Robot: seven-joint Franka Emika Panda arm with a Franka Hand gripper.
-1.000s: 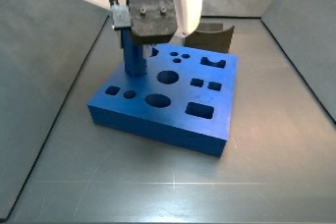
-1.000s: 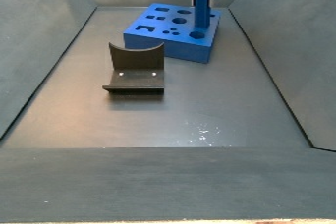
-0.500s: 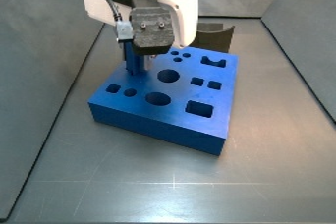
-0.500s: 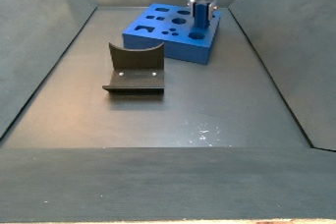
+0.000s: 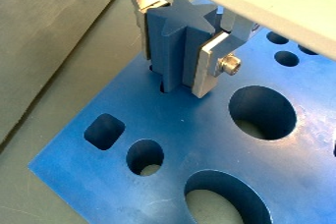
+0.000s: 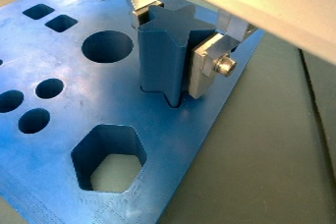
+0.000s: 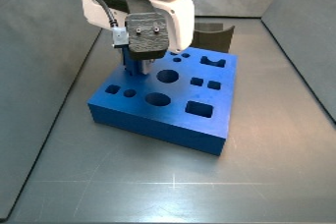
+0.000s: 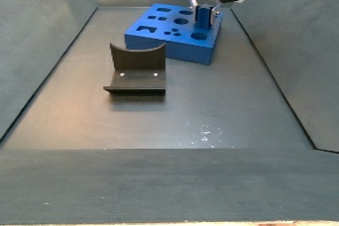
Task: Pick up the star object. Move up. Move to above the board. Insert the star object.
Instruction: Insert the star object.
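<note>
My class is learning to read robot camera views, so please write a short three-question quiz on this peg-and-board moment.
1. True or false: the star object stands upright, its lower end in the board.
2. What does the tool grip?
A. the dark brown U-shaped block
B. the star object
C. nothing
3. In a side view, is the tool over the board or over the bare floor?

Key:
1. True.
2. B; its fingers press opposite sides of the peg.
3. Over the board, near the middle of one edge.

Matt blue plastic board (image 5: 157, 130), silver metal pincer (image 5: 184, 46) above
</note>
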